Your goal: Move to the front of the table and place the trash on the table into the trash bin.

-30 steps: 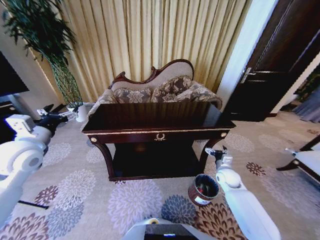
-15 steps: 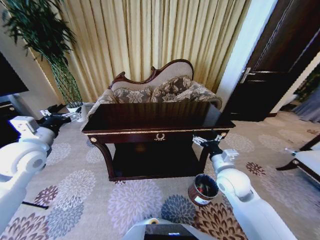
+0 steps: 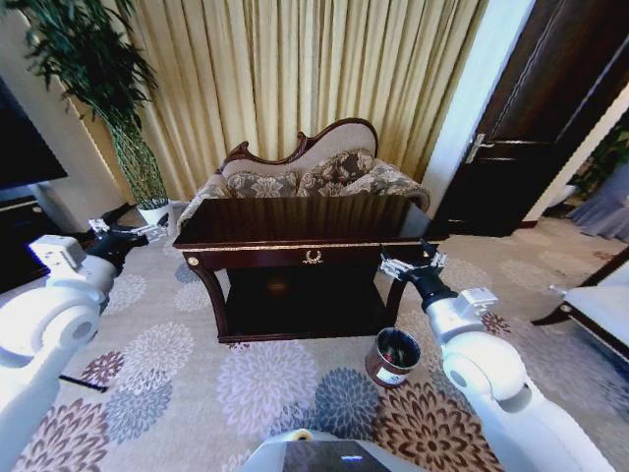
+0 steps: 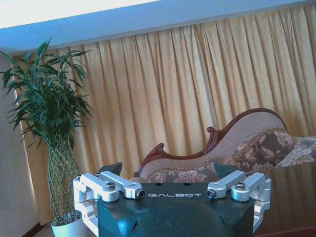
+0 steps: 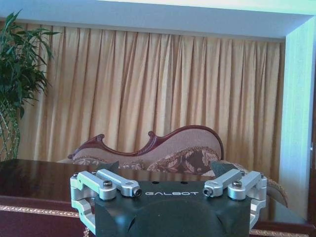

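Note:
The dark glossy table (image 3: 295, 239) with its gold drawer ornament stands straight ahead on the carpet. Its top (image 5: 44, 180) reflects the curtains, and no trash is visible on it from here. The brown round trash bin (image 3: 393, 356) stands on the floor near the table's front right leg. Raised in front of the table's right front corner, above the bin, my right gripper (image 3: 413, 260) is open and holds nothing (image 5: 165, 167). My left gripper (image 3: 131, 234) hovers left of the table's left end, also open and holding nothing (image 4: 168, 170).
A carved-back patterned sofa (image 3: 305, 177) sits right behind the table before yellow curtains. A tall plant in a white pot (image 3: 152, 211) stands at the back left, near a dark cabinet (image 3: 20, 226). A dark door (image 3: 531, 128) and a chair (image 3: 600, 315) are on the right.
My right arm has lifted from beside the bin up to the table's front right corner. The left gripper has shifted slightly right. The whole picture has shifted a little, so the camera has moved.

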